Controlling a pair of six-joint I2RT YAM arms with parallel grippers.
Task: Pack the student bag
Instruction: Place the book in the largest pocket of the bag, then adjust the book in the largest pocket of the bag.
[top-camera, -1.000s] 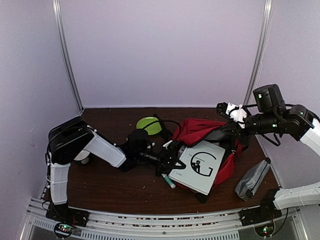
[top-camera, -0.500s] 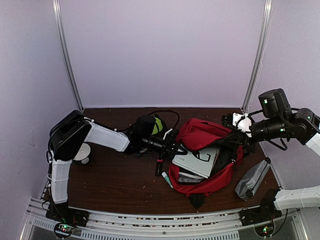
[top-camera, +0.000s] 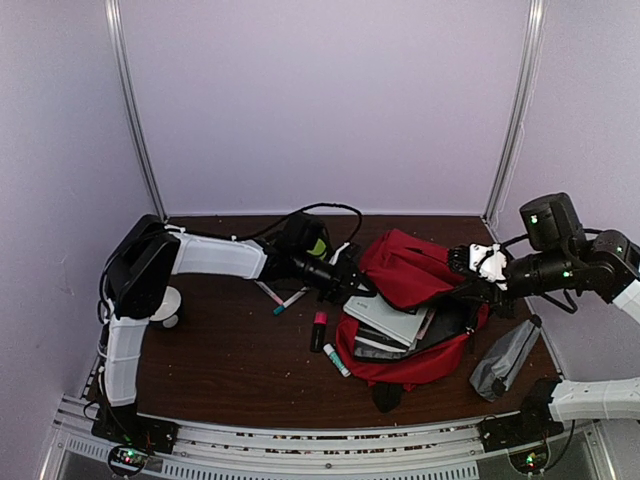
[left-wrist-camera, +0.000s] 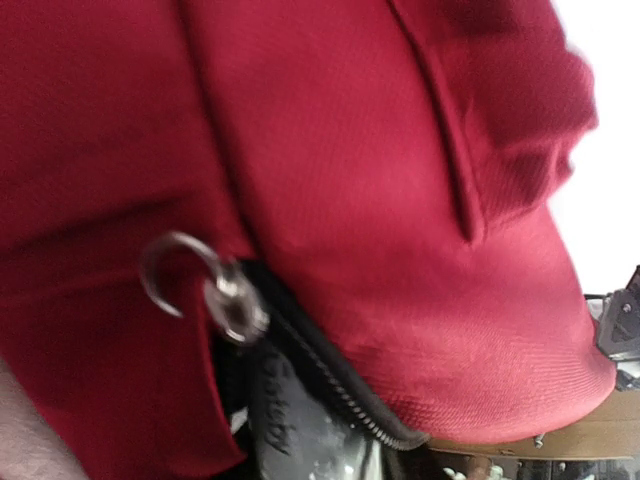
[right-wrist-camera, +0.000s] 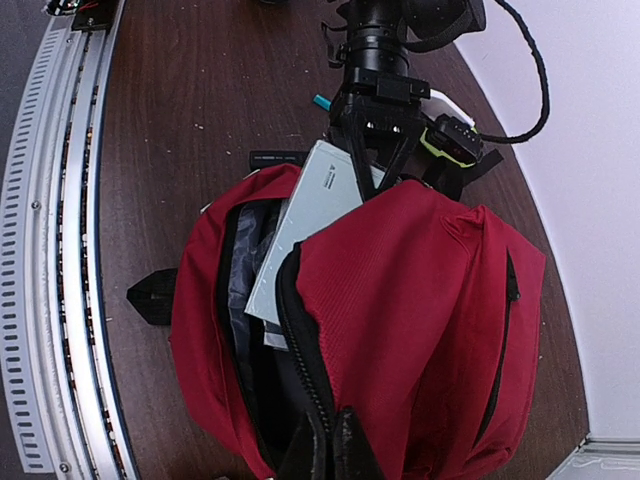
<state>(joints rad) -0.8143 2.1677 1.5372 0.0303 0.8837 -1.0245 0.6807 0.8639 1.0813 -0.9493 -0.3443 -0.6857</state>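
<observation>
The dark brown wooden table (top-camera: 220, 365) carries the red student bag (top-camera: 420, 365), which lies open right of centre. A grey pouch (top-camera: 505, 358) lies just to its right. Near the bag's left edge are a dark marker with a pink end (top-camera: 318, 331) and a white stick with a teal tip (top-camera: 336, 360). Farther left two thin pens (top-camera: 283, 298) cross. A white bowl (top-camera: 168, 305) sits near the table's left edge.

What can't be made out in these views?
Left gripper: partly open, but its wrist view shows only the large red fabric backpack.
Right gripper: fingers mostly cut off by right wrist view's bottom edge.
Backpack's deeper contents: shadowed, hidden under the flat grey book, every view.
</observation>
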